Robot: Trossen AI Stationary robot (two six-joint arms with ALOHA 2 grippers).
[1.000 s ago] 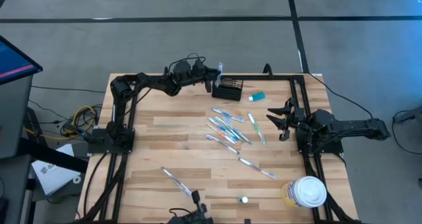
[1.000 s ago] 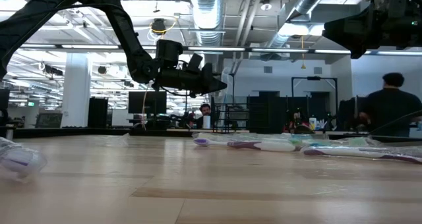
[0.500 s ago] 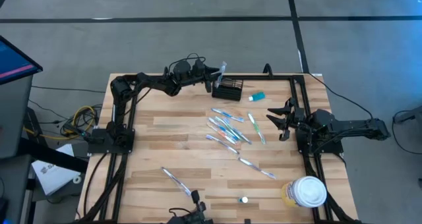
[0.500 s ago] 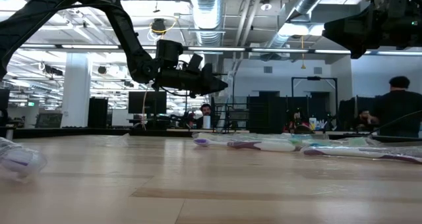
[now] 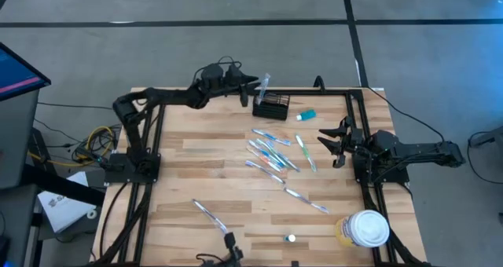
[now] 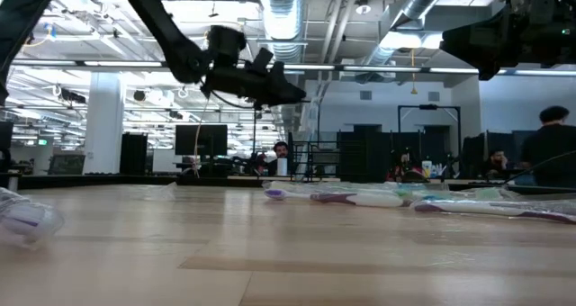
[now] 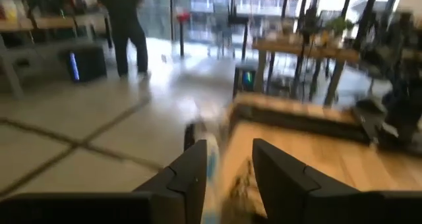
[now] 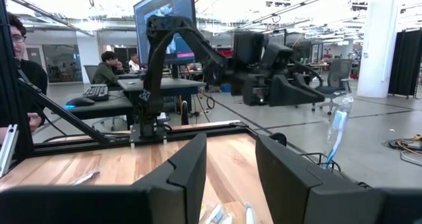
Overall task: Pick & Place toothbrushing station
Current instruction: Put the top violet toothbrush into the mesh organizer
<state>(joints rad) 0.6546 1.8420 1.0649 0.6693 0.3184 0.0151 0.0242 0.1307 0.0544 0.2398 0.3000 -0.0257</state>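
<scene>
The toothbrushing station, a small black wire-mesh holder [image 5: 271,107], stands near the table's far edge. A wrapped toothbrush [image 5: 265,85] stands upright in it, head up, and also shows in the right wrist view [image 8: 336,128]. My left gripper [image 5: 253,82] hovers open just left of the brush's top and above the holder [image 6: 297,94]. In its wrist view [image 7: 227,178] the blurred brush [image 7: 211,159] is just ahead of the fingers. My right gripper [image 5: 336,141] waits open at the table's right side [image 8: 231,178].
Several wrapped toothbrushes [image 5: 271,151] lie scattered in the middle of the table, and one more [image 5: 211,217] lies near the front left. A small blue tube [image 5: 306,115] lies right of the holder. A white-lidded tub [image 5: 368,228] stands at the front right. People are in the room behind.
My left gripper has risen and drawn a little away from the holder. The toothbrush stays standing in the holder. My right arm has kept still.
</scene>
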